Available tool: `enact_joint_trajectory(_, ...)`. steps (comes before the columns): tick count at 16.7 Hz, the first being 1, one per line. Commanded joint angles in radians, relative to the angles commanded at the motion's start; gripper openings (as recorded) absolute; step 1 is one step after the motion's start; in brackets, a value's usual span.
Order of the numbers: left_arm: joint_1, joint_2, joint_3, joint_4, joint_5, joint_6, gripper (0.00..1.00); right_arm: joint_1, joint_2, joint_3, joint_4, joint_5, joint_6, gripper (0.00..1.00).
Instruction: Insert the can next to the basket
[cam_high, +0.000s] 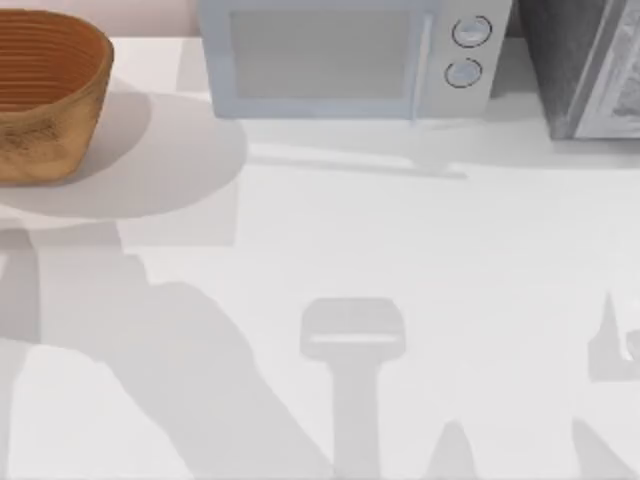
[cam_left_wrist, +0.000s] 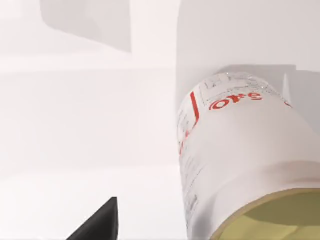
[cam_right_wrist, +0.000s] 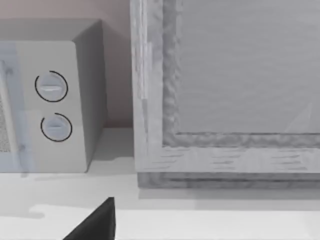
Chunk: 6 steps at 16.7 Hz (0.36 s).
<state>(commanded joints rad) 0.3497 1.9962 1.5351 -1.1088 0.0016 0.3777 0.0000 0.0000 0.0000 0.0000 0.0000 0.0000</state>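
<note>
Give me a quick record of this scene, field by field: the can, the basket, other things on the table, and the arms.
can: close in front of the left wrist camera, white with red label, gold end toward the camera
basket: far left of the table, upright
microwave: back centre, door shut
grey box: back right
left finger: one dark tip beside the can
right finger: one dark tip, facing microwave and box

Rendered kitchen: a microwave (cam_high: 345, 58) on a white counter (cam_high: 400, 260).
</note>
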Motion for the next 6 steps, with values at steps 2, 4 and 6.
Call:
enact_joint_trajectory(2, 0.0, -0.006, 0.023, -0.029, 0.0, 0.0, 1.0, 0.0, 0.0, 0.0, 0.0, 0.0, 0.0, 1.0)
enact_joint_trajectory(4, 0.0, -0.013, 0.047, -0.063, 0.0, -0.001, 1.0, 0.0, 0.0, 0.0, 0.0, 0.0, 0.0, 1.0)
enact_joint_trajectory(6, -0.001, -0.021, 0.065, -0.085, 0.0, -0.002, 1.0, 0.0, 0.0, 0.0, 0.0, 0.0, 0.0, 1.0)
